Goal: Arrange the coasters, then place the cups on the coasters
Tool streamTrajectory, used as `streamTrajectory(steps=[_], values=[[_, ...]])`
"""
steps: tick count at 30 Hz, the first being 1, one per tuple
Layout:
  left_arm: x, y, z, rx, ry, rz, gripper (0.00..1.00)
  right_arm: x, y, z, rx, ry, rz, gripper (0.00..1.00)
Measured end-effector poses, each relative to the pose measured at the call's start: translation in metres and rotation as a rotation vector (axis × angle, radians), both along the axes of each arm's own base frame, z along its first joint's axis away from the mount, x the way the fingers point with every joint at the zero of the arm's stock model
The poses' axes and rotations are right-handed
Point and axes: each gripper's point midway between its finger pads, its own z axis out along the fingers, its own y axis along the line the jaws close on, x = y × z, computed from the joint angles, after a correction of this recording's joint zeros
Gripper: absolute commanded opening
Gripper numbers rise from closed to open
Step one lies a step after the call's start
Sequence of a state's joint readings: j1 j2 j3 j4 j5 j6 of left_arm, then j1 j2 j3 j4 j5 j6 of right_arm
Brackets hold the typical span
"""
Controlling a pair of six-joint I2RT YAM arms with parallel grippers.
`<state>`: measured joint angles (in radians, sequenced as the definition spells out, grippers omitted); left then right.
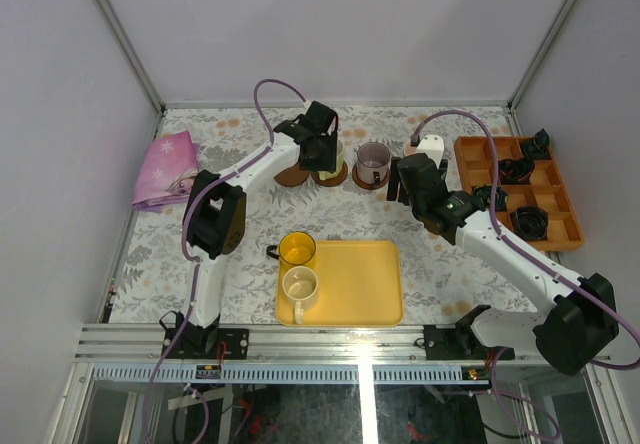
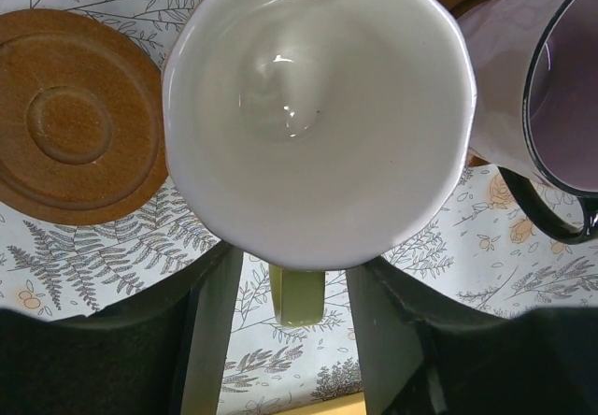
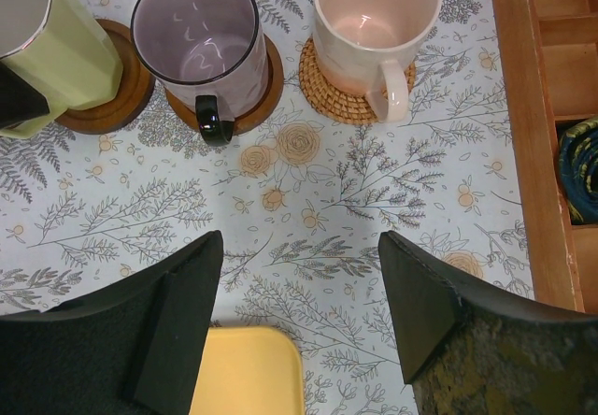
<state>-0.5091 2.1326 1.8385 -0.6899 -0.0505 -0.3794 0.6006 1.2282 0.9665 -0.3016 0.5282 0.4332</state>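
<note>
My left gripper is open at the back of the table, its jaws on either side of the green handle of a light green cup with a gap on each side. That cup stands on a dark brown coaster. An empty dark coaster lies to its left. To its right, the grey-purple cup stands on a dark coaster. The pale pink cup stands on a tan woven coaster. My right gripper hangs open over bare cloth. A yellow cup and a cream cup stand on the yellow tray.
An orange divided tray holding small black objects sits at the right, close to my right arm. A pink folded cloth lies at the far left. The yellow tray's corner shows just below my right fingers.
</note>
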Motion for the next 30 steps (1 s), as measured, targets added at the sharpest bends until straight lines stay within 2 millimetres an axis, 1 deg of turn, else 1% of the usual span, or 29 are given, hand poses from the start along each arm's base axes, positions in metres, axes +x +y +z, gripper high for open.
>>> streamTrajectory(steps=[5, 15, 18, 21, 30], values=[[0.0, 0.0, 0.0, -0.001, 0.0, -0.001, 0.53, 0.0, 0.0, 0.0, -0.003, 0.001, 0.002, 0.75], [-0.003, -0.005, 0.0, -0.026, 0.013, -0.013, 0.53, 0.0, 0.0, -0.001, -0.007, 0.001, 0.004, 0.75], [-0.006, -0.008, 0.0, -0.041, 0.02, -0.02, 0.53, 0.0, 0.0, -0.001, -0.006, 0.002, 0.005, 0.75], [-0.013, -0.009, -0.001, -0.046, 0.03, -0.025, 0.53, -0.001, 0.002, -0.001, 0.001, 0.006, 0.015, 0.75], [-0.022, -0.015, 0.008, -0.087, 0.027, -0.033, 0.53, -0.001, 0.004, -0.002, 0.007, 0.011, 0.023, 0.75]])
